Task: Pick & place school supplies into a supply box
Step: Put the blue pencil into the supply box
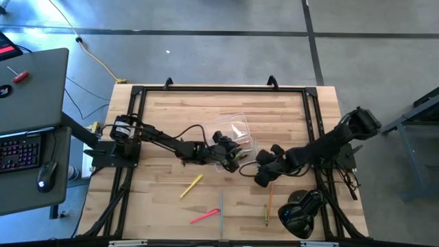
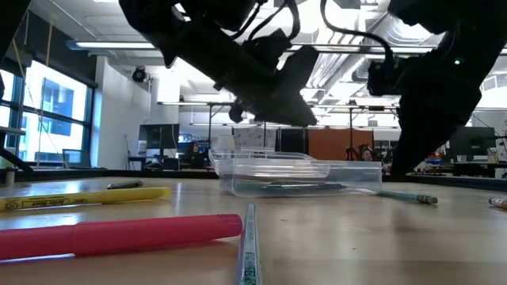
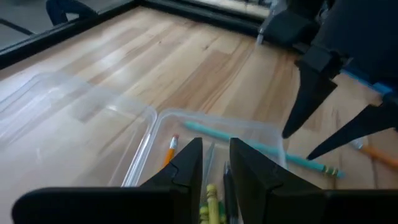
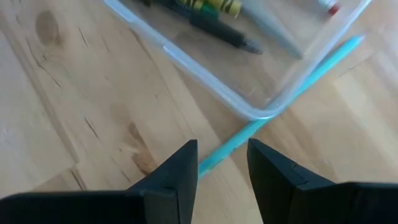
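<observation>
Partly packed: few pens in supply box, several left on tabletop
Right hand narrowly open astride light blue pencil; left hand narrowly open over box; yellow pen, pink pen waiting

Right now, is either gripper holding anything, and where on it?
Nothing held. Left gripper is open over the supply box; right gripper is open astride the light blue pencil, not gripping it.

The far end of the light blue pencil shows past the corner of the clear box; the box is cut off.

Left hand and right hand both part-open, close together mid-table.
</observation>
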{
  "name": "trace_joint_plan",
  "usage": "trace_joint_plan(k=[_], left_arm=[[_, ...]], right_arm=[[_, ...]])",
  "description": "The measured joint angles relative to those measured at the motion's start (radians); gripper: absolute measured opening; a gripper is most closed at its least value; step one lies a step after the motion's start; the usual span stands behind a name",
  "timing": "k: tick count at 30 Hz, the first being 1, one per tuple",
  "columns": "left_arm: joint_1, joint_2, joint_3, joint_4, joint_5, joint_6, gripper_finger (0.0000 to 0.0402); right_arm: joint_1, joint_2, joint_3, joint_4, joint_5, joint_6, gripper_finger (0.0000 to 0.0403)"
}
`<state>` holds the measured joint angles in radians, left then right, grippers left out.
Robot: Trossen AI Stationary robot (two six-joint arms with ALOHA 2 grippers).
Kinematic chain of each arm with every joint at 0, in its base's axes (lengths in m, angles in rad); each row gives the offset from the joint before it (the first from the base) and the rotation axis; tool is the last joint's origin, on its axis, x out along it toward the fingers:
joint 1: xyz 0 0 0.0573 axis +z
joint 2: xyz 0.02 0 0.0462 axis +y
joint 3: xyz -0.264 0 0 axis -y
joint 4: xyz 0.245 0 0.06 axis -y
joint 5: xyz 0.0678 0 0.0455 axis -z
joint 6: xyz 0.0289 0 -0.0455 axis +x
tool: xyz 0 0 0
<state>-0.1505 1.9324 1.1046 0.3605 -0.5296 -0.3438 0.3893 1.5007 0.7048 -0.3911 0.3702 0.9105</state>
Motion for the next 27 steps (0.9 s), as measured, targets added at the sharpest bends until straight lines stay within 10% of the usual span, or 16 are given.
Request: trace_joint_plan(k=[27], left_arm=[[0.000, 0.000, 0.000, -0.021, 0.024, -0.001, 0.0113]], right_arm=[[0.000, 0.089, 0.005, -0.193, -0.063, 0.006, 0.0119]])
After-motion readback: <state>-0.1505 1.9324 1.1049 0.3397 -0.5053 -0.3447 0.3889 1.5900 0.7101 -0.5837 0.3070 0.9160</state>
